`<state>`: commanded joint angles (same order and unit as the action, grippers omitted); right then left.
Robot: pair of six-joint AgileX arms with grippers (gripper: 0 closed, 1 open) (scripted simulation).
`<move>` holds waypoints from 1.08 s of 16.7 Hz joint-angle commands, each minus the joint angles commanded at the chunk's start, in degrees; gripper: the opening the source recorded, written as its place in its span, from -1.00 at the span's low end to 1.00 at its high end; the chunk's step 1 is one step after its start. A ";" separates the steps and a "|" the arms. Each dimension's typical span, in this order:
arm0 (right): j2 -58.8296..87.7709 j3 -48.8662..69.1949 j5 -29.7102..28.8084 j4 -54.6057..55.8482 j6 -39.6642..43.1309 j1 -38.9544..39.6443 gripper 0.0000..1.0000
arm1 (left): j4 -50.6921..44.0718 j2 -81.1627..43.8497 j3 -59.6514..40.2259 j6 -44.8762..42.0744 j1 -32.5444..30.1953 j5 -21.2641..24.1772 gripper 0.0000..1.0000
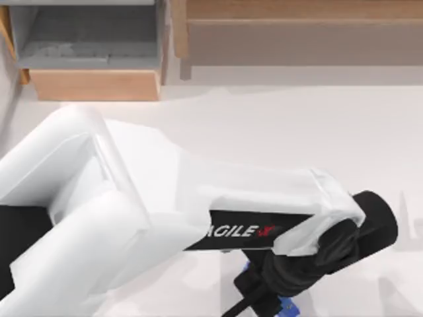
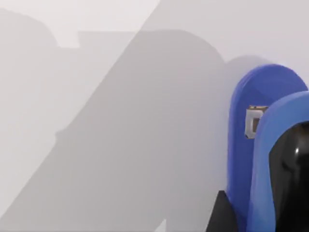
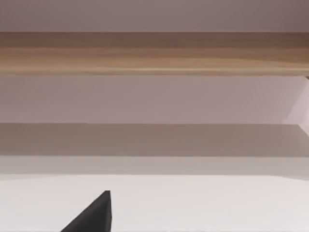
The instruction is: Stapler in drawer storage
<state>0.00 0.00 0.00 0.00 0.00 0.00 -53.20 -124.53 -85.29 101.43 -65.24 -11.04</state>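
Stapler (image 1: 285,305) sits low on the bench (image 1: 277,132), at about 5 o'clock in the top view, mostly hidden beneath the dark wrist of the left arm. The left wrist view shows it close up (image 2: 263,145): a blue rounded body, a black glossy top piece and a small pale mark near the tip. I judge it to be rigid and light, with smooth, rather slippery plastic; the long flat sides look like the safest place to take hold, across the narrow width near the middle, rather than on the domed black top.

Directly over it hangs the left pincer (image 1: 274,300). A dark finger tip (image 2: 219,215) lies just beside the blue flank, but I cannot tell whether the fingers stand apart or are pressed on the body.

Farther out, at 11 o'clock and well apart from the stapler, the drawer (image 1: 96,84) stands pulled out, its grey floor bare and its tan front panel facing the bench. A long wooden unit (image 1: 297,33) runs along 12 to 2 o'clock.

In the right wrist view 1 dark finger tip (image 3: 96,215) of the right arm pokes in, facing that unit (image 3: 154,53); its state is also unclear.
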 joint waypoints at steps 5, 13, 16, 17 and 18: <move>0.00 0.00 0.00 0.00 0.00 0.00 1.00 | 0.00 0.00 0.00 0.00 0.00 0.00 -1.00; 0.00 0.00 0.00 0.00 0.00 0.00 1.00 | -5.21 2.32 -2.92 -0.01 -0.21 0.16 -1.00; 0.00 0.00 0.00 0.00 0.00 0.00 1.00 | -5.80 2.68 -3.33 0.01 -0.19 0.03 -1.00; 0.00 0.00 0.00 0.00 0.00 0.00 1.00 | -5.66 2.42 -3.18 -0.06 -0.17 0.08 -1.00; 0.00 0.00 0.00 0.00 0.00 0.00 1.00 | -5.66 2.42 -3.18 -0.06 -0.17 0.08 -1.00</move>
<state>0.00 0.00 0.00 0.00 0.00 0.00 -58.86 -122.11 -88.47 101.37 -65.42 -10.96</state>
